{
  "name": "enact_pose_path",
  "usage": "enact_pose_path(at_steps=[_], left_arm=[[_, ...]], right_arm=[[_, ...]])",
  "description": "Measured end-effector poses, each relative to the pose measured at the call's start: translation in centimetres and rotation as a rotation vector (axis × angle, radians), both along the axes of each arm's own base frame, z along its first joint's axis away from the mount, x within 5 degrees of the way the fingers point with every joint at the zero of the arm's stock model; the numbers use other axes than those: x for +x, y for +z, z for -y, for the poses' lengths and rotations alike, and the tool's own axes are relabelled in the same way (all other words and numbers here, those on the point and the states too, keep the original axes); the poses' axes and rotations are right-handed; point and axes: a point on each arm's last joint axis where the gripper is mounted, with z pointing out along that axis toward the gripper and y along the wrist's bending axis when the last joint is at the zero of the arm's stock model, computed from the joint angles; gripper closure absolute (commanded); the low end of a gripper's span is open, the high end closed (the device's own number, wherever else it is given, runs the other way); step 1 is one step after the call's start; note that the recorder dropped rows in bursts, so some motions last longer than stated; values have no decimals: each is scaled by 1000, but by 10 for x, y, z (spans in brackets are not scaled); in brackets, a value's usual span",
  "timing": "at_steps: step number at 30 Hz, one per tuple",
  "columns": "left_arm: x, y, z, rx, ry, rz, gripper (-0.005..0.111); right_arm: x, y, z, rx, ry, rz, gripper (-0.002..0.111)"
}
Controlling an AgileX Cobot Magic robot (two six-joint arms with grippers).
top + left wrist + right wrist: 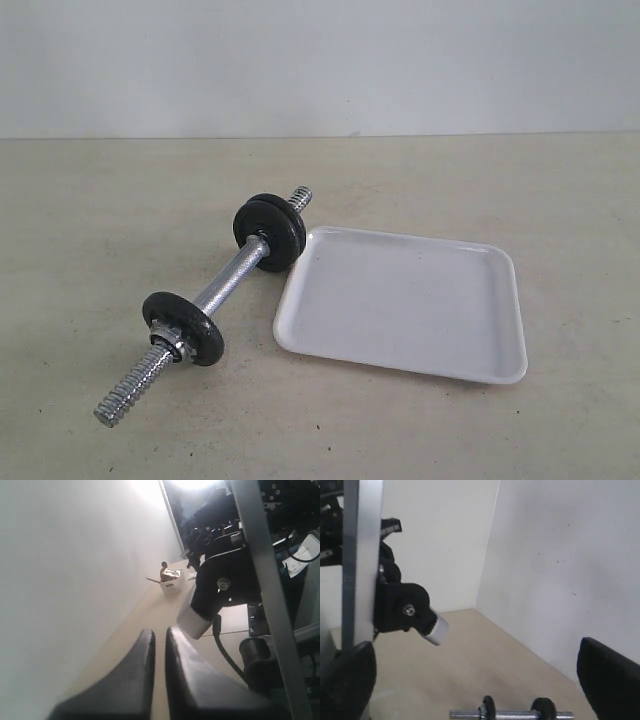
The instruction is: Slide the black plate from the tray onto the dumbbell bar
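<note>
Black plate (270, 232) on the dumbbell bar (225, 285), beside the tray (400, 300), well clear of the wide-spread right gripper (475, 652). Left gripper (160, 632) pressed together, empty.

You are seeing the right gripper (470, 650) with both fingers (607, 680) getting cropped by frame edges, the dumbbell bar (512, 713) showing tiny and blurred, the left gripper (159, 632) running off-frame, a white box (171, 586) holding contents too small to tell.
</note>
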Motion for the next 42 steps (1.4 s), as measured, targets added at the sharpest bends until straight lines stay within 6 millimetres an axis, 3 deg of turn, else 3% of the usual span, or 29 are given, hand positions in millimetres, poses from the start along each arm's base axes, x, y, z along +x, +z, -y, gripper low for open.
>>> enact_pose_path(at_steps=[11, 29, 31, 32, 33, 35, 36, 38, 42], left_arm=[[11, -11, -5, 87, 135, -121, 102], [12, -13, -5, 90, 148, -141, 102], [12, -13, -5, 94, 147, -142, 102], [12, -13, -5, 97, 144, -143, 102], [12, -13, -5, 98, 142, -147, 102], [11, -14, -5, 100, 141, -150, 102], [11, -14, -5, 98, 141, -155, 102], [11, -14, -5, 98, 140, -157, 102], [11, -14, -5, 96, 140, -163, 102]], right_arm=[[-11, 5, -6, 96, 144, -56, 4], [-34, 15, -13, 258, 431, -168, 6], [-34, 15, -13, 259, 434, -170, 16], [-34, 15, -13, 260, 434, -173, 29], [-34, 15, -13, 261, 434, -174, 48], [-34, 15, -13, 261, 434, -174, 101], [-34, 15, -13, 262, 435, -177, 106], [-34, 15, -13, 257, 434, -178, 102], [-32, 16, -12, 233, 401, -79, 109]])
